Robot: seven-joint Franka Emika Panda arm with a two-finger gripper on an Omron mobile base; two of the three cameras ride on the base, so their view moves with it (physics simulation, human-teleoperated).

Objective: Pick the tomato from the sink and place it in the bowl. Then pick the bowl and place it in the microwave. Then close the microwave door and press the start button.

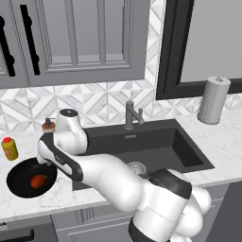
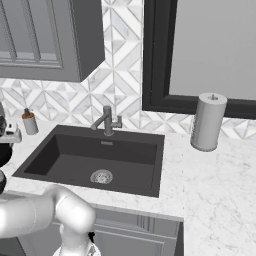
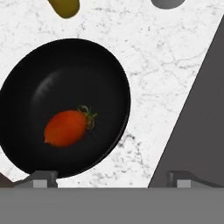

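From the left base view, the tomato (image 1: 38,180) lies inside the bowl (image 1: 19,182) on the desk (image 1: 222,137), left of the sink (image 1: 156,146) and near the desk's front edge, a yellow bottle (image 1: 9,148) just behind. From the right base view, the sink basin holds nothing but its drain (image 2: 101,176), with broad bare marble toward the paper towel roll (image 2: 207,121). In the hand view the gripper (image 3: 111,178) hangs spread wide above the bowl's rim, gripping nothing, the sink's dark edge to one side.

No lettering, label, brand, number or sign can be read on anything here (the bottles included).
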